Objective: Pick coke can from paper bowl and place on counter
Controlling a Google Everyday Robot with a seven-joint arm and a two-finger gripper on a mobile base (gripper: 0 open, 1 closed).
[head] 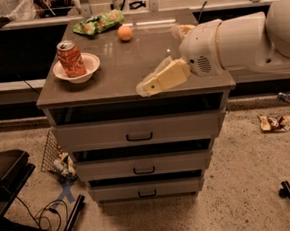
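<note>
The coke can (71, 58), red-orange with a silver top, stands upright in the white paper bowl (88, 71) at the counter's left edge. The counter (126, 71) is the grey-brown top of a three-drawer cabinet. My gripper (163, 78), cream-coloured on a white arm (239, 42) that comes in from the right, hovers over the counter's front right part. It is well to the right of the bowl and touches nothing that I can see.
An orange fruit (124, 33) and a green snack bag (97, 24) lie at the counter's back. The top drawer (139, 133) stands slightly out. A black stand (21, 197) and litter (63, 165) are on the floor at left, wrappers (276, 122) at right.
</note>
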